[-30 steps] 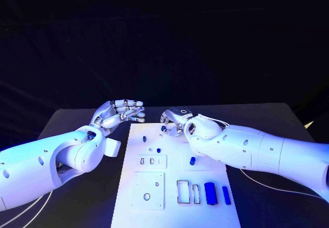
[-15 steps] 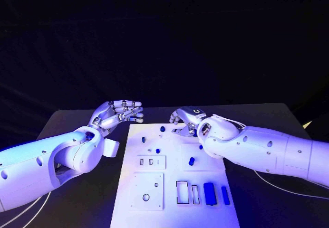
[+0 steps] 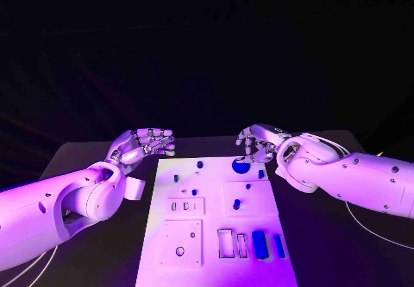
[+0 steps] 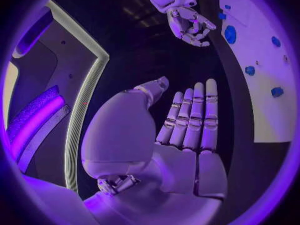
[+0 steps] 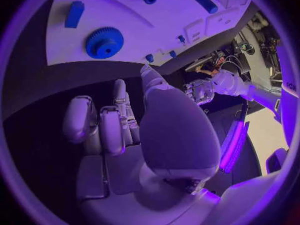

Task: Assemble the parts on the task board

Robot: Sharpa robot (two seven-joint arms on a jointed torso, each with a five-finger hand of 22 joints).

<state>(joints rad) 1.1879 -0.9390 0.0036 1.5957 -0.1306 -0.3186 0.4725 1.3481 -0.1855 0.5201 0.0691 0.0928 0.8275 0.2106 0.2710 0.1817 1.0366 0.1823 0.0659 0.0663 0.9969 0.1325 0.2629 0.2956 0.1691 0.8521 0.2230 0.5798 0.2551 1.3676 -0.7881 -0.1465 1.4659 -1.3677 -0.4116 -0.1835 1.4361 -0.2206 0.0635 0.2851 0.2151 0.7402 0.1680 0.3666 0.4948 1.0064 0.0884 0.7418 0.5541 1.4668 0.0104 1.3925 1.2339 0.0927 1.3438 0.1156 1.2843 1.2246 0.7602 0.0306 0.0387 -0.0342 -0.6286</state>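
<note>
Hovering beyond the board (image 3: 216,239), both hands are held empty: left (image 3: 142,145) fingers apart, right (image 3: 259,142) curled.

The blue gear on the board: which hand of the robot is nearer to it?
Right. The right hand hovers just beyond the gear, near the board's far right corner. The left hand is off the board's far left corner.

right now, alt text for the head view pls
A white task board lies on a black table with small blue parts, a blue gear at its far end. The right hand hovers above the gear; the left hand is empty.
</note>
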